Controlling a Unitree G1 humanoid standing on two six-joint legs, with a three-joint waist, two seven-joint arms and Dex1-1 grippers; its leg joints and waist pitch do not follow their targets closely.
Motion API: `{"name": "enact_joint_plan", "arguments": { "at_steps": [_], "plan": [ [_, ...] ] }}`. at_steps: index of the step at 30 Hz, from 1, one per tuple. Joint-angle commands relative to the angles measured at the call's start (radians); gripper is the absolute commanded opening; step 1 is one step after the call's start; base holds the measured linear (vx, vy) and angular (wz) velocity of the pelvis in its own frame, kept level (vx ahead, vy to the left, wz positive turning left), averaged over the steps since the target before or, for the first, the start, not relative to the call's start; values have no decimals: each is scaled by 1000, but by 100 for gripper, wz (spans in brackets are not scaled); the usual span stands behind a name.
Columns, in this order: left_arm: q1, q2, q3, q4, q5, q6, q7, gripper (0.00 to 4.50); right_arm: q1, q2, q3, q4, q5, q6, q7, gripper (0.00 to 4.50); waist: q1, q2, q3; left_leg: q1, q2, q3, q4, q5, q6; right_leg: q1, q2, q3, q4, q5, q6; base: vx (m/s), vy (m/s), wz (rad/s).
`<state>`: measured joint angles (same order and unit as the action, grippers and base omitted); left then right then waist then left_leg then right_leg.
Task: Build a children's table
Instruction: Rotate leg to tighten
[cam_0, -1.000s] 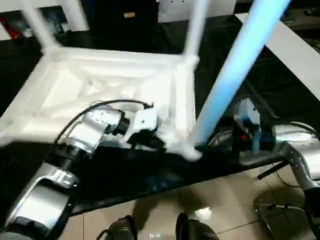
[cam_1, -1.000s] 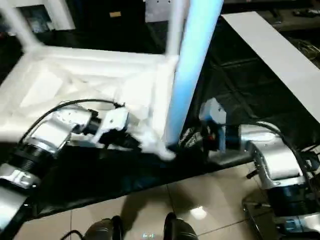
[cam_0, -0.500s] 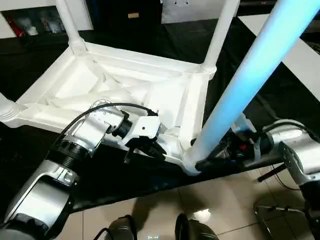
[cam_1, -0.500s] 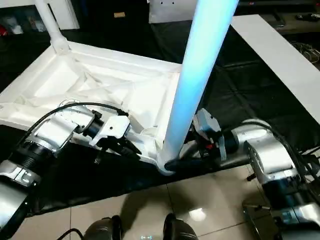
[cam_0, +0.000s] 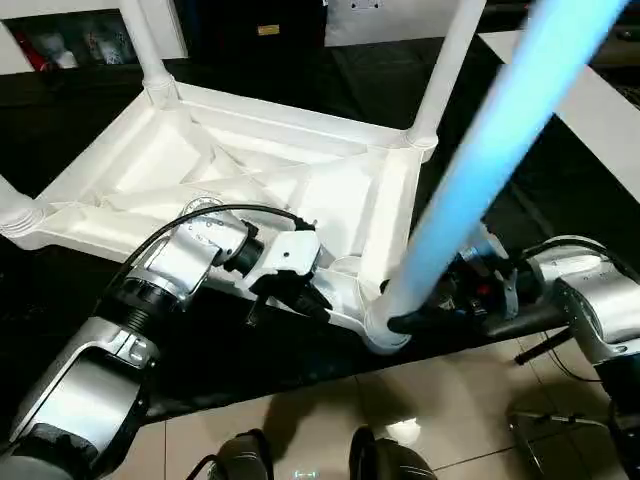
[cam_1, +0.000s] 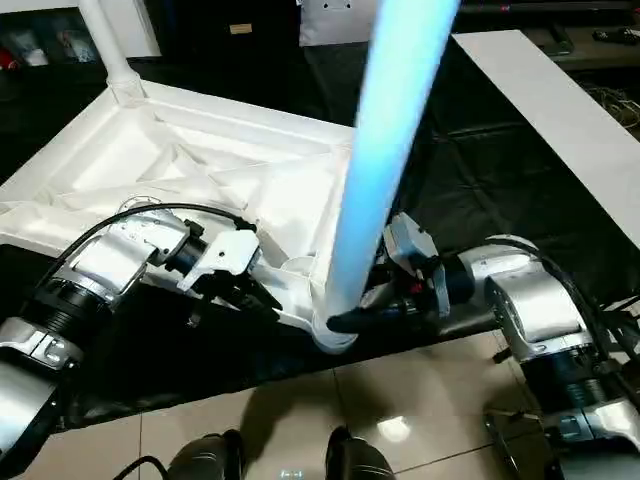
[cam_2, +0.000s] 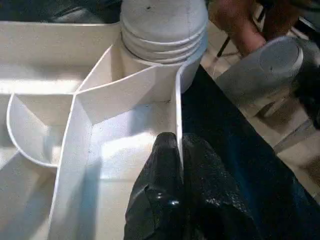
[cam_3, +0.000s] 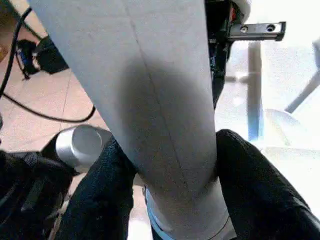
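Between your right gripper's (cam_3: 170, 200) fingers: the near leg (cam_0: 480, 170), clamped just above its corner socket (cam_0: 385, 330). Beside it, your left gripper (cam_2: 179, 165) pinches the upturned top's (cam_0: 230, 175) edge rib. Beyond, two legs stand socketed.

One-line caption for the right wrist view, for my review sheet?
Right gripper closed around the base of the white table leg, one black finger on each side, just above its corner socket.
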<state>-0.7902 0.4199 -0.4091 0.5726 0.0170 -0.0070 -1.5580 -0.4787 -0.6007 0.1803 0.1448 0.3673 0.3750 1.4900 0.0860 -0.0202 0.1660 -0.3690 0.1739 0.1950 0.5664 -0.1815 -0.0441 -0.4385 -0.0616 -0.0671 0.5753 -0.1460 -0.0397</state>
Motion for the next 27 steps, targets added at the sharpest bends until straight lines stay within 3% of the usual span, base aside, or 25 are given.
{"name": "enact_joint_plan", "arguments": {
  "at_steps": [1, 3, 5, 8, 9, 11, 13, 16, 19, 21, 22, 27],
  "plan": [
    [20, -25, 4, -3, 12, 95, 81, 0, 13, 38, -19, -44, 26, 76, -109, 207, -9, -15, -61, 11, 58, -22, -58, -115, 114, 62, -88, 56, -68, -357, -194, 0, 0, 0],
    [22, -31, 14, -9, 6, 116, 96, 0, 15, 49, -25, -49, 18, 79, -145, 207, -12, -13, -60, 11, 55, -24, -59, -133, 100, 62, -90, 55, -74, -405, -182, 0, 0, 0],
    [34, -88, 68, -37, -31, 237, 206, 0, 18, 127, -53, -55, -29, 117, -339, 206, -21, -14, -56, 12, 49, -29, -62, -162, 72, 60, -92, 54, -86, -504, -151, 0, 0, 0],
    [37, -133, 90, -40, -16, 303, 320, 0, 7, 216, -95, -43, -55, 158, -520, 203, -42, -17, -56, 4, 48, -35, -66, -163, 49, 63, -91, 50, -88, -532, -132, 0, 0, 0],
    [38, -140, 93, -41, -13, 317, 339, 0, 4, 229, -100, -42, -60, 168, -545, 202, -52, -18, -58, 3, 45, -36, -67, -164, 51, 65, -91, 49, -90, -529, -126, 0, 0, 0],
    [33, -182, 105, -28, -5, 343, 410, 0, -6, 283, -114, -33, -93, 182, -655, 200, -62, -13, -61, 5, 45, -32, -63, -144, 71, 63, -88, 53, -85, -442, -154, 0, 0, 0],
    [18, -263, 128, -2, 19, 384, 556, 0, -28, 395, -159, -7, -130, 225, -877, 198, -70, -14, -60, 5, 43, -27, -61, -136, 72, 59, -84, 53, -84, -406, -173, 0, 0, 0],
    [8, -313, 138, 5, 34, 407, 640, 0, -40, 460, -180, 9, -164, 227, -1002, 198, -72, -12, -59, 10, 40, -26, -61, -142, 67, 59, -84, 53, -89, -435, -161, 0, 0, 0],
    [-17, -396, 157, 32, 50, 410, 774, 0, -67, 576, -238, 59, -193, 214, -1217, 198, -74, -3, -60, 9, 45, -27, -64, -139, 70, 55, -83, 54, -87, -391, -169, 0, 0, 0],
    [-26, -421, 162, 40, 52, 406, 813, 0, -72, 600, -231, 71, -214, 178, -1259, 198, -72, -1, -59, 12, 45, -29, -67, -159, 62, 57, -84, 53, -88, -388, -167, 0, 0, 0],
    [-28, -426, 164, 39, 53, 407, 821, 0, -73, 604, -225, 70, -225, 162, -1262, 253, -72, 0, -58, 13, 46, -29, -68, -171, 63, 57, -83, 53, -88, -380, -167, 0, 0, 0],
    [-21, -415, 159, 10, 63, 401, 804, 0, -55, 604, -215, 31, -233, 128, -1237, 284, -70, 2, -57, 10, 47, -29, -71, -174, 76, 61, -85, 56, -85, -338, -175, 0, 0, 0]
  ]
}}
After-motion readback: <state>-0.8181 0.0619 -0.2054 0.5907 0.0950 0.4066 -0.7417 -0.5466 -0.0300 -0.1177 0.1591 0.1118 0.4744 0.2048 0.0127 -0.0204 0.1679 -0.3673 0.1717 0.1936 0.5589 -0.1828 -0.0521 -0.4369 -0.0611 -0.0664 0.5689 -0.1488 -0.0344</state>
